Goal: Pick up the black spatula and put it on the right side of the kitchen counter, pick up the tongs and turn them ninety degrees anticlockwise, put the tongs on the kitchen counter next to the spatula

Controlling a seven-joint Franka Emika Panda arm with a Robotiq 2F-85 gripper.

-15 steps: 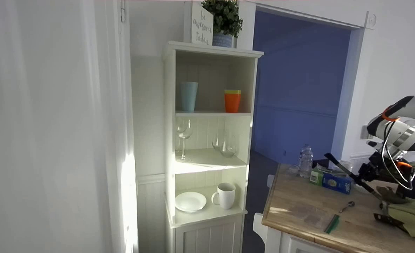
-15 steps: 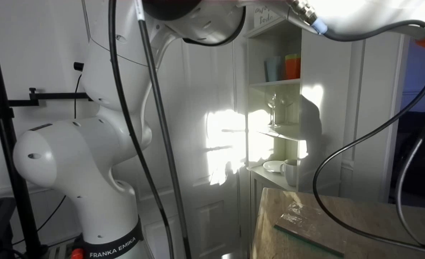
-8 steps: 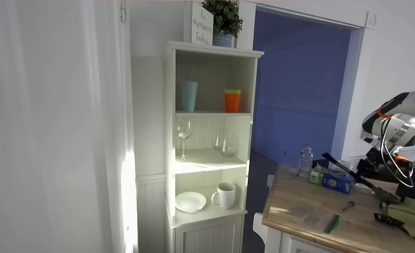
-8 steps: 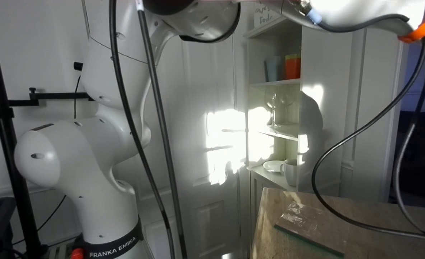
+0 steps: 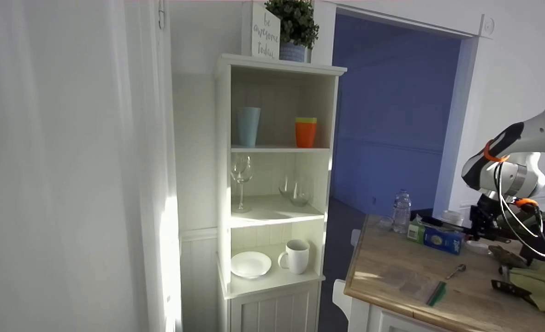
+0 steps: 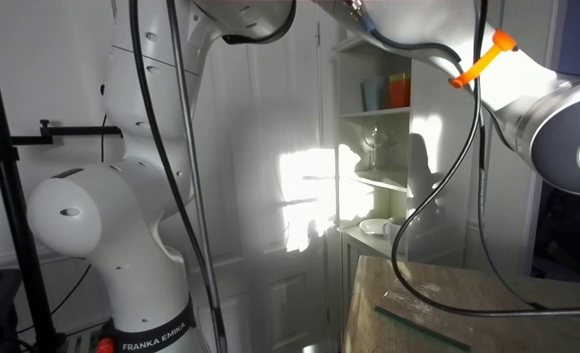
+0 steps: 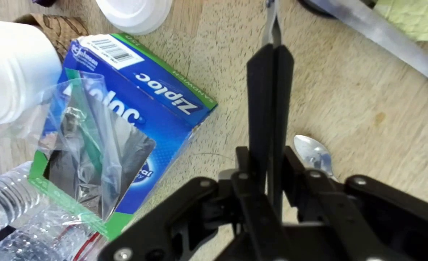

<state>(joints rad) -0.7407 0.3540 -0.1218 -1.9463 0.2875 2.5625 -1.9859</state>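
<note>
White cabinet [image 5: 223, 175]: tall, open-shelved, in both exterior views; on its lowest open shelf a plate [image 5: 251, 264] lies beside a mug [image 5: 298, 258].
Arm [image 6: 128, 215]: white, in both exterior views.
Desk [image 5: 378, 253]: light wood top on a white base.
Yellow-green cloth [image 5: 542, 279]: rumpled on the desk, at the right edge of an exterior view.
Tongs [image 7: 263, 101]: pinched in the claw [image 7: 266, 159], over the desk; two black halves closed side by side, metal beyond them. In an exterior view one black end overlaps the Ziploc box [image 7: 163, 134]; touching or apart, I cannot tell.
Claw: gripping the tongs, a finger on each side.
Ziploc box: blue, open, a clear bag [image 7: 107, 159] poking out.
Water bottle [image 5: 401, 212]: upright, near the box.
Metal utensil [image 7: 380, 32]: black at one end, near the cloth; whether it is the spatula, I cannot tell.
Spoon [image 7: 311, 152]: on the desk, partly hidden by the claw in the wrist view.
</note>
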